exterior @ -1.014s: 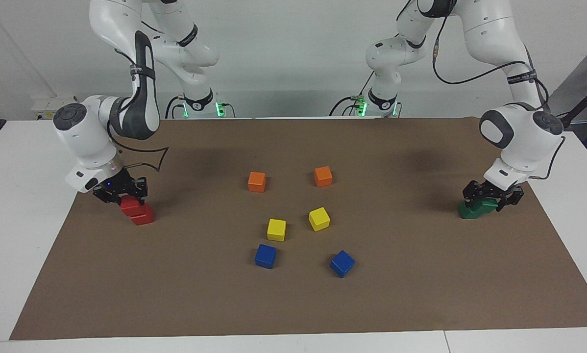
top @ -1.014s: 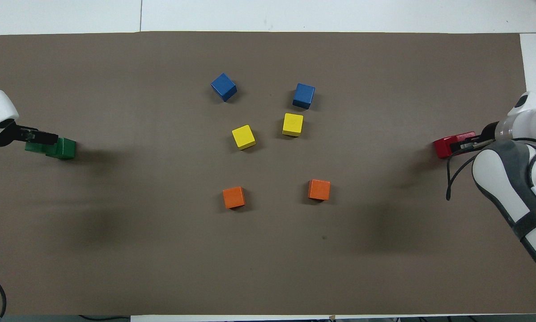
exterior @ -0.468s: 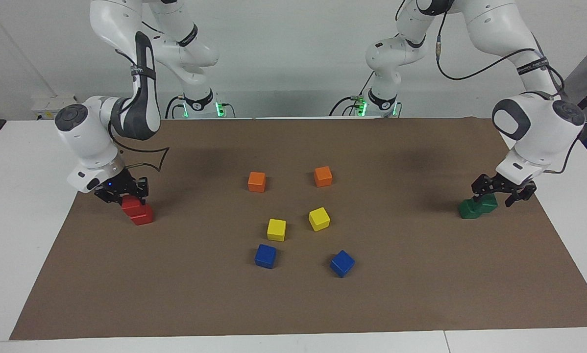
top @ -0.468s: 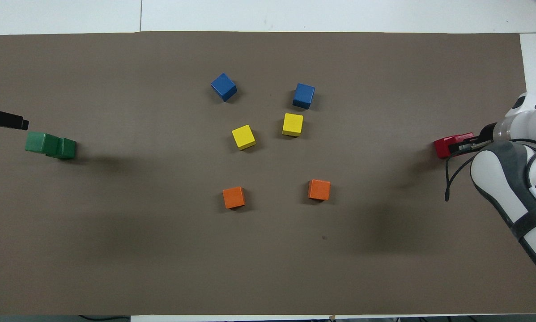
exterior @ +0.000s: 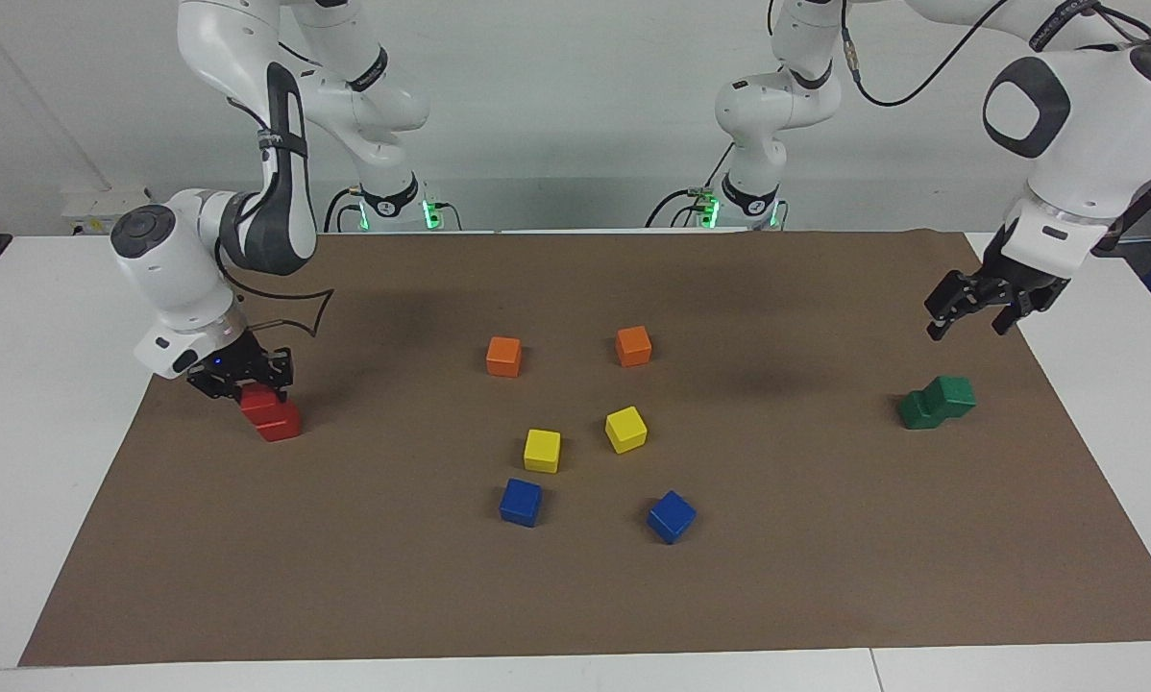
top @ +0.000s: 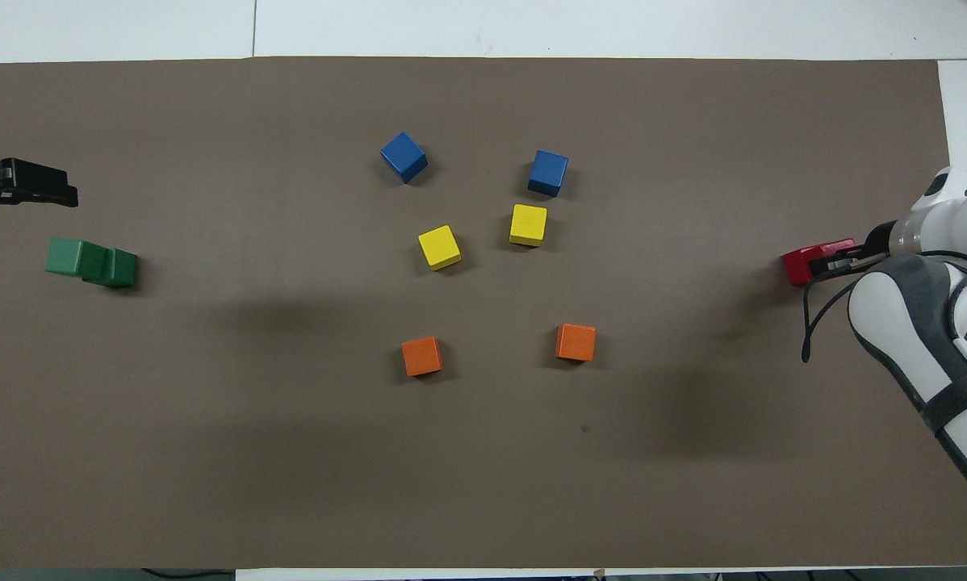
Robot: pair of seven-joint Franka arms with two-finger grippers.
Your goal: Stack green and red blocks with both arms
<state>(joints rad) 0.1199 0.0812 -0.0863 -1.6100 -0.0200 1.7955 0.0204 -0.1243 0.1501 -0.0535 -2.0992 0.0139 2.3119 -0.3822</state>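
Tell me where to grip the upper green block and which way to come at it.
Take the upper green block by two opposite upright faces, straight down from above. It sits offset on the lower green block, so a sideways push would likely slide it off. The open left pincer hangs over that stack; the right pincer is at the red blocks.

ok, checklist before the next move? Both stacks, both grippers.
1. Upper green block sits on lower green block: ok, but offset.
2. Left gripper open, in the air, clear of the green stack: ok.
3. Upper red block sits on lower red block: ok, also offset.
4. Right gripper clear of the red stack: not ok, it is down at the upper red block.
5. Right gripper has let go: cannot tell.
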